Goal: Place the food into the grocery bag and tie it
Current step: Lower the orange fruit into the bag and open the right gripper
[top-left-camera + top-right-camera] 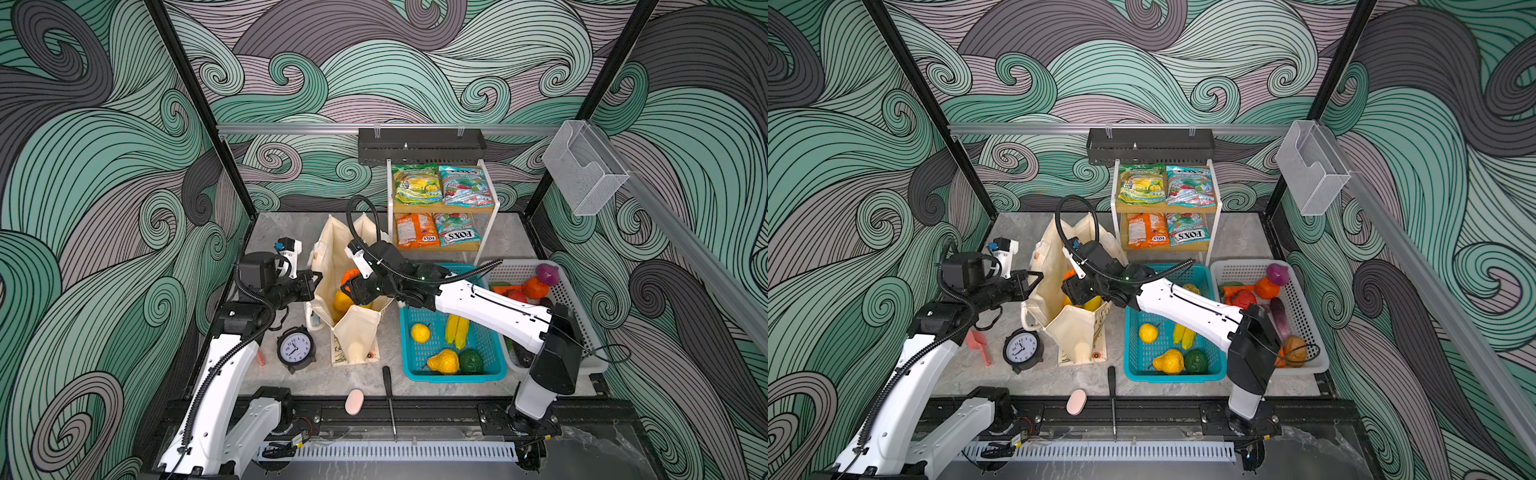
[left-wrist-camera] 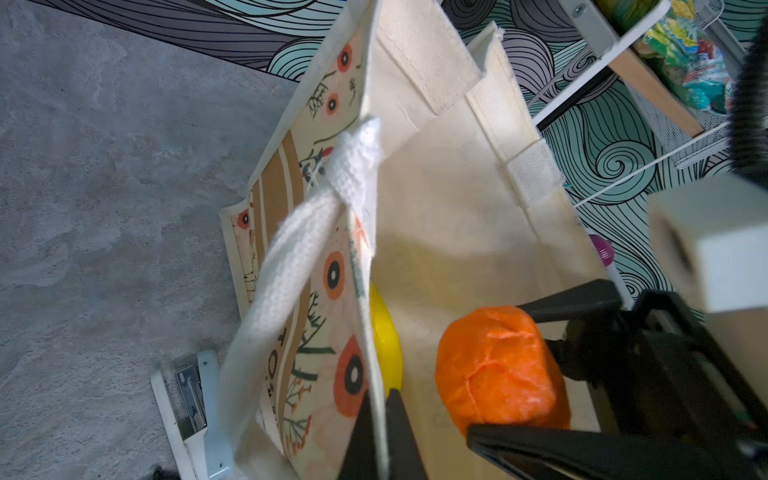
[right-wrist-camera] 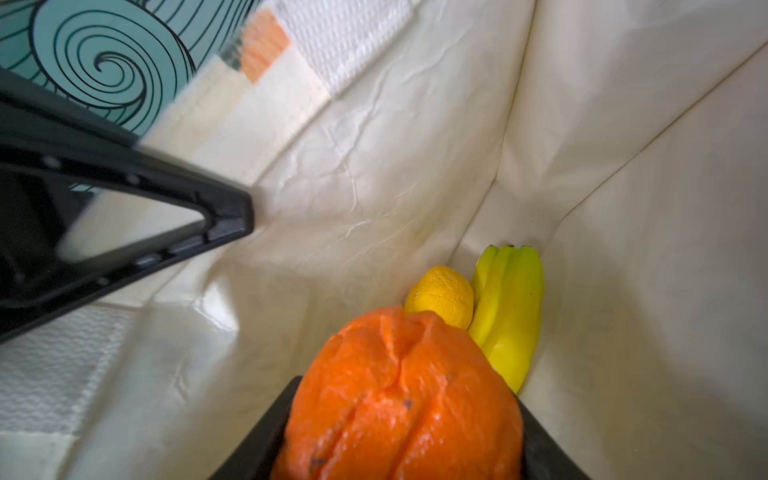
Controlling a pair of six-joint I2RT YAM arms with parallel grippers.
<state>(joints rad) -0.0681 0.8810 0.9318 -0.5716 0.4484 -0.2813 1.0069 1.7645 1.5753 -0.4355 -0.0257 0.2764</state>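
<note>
Orange toy fruit point(image 3: 399, 395) is hanging pinched in the right claw point(image 2: 498, 374) within the mouth of the grocery bag point(image 2: 449, 216), above a banana point(image 3: 509, 307). Left claw point(image 2: 380, 419), pressed together on the rim, is holding it open; releasing lower is looking gentler.

Teal-and-grey swirl-patterned walls point(image 1: 374, 62), grey marbled tabletop point(image 1: 282, 232), black corner posts point(image 1: 199, 104), silver rail point(image 1: 291, 129) along the back

White-shelled left arm point(image 1: 226, 365) and right arm point(image 1: 490, 307), black joints point(image 1: 557, 365), ribbed black cables point(image 1: 362, 197), triangular black tool fingers point(image 3: 228, 216).
</note>
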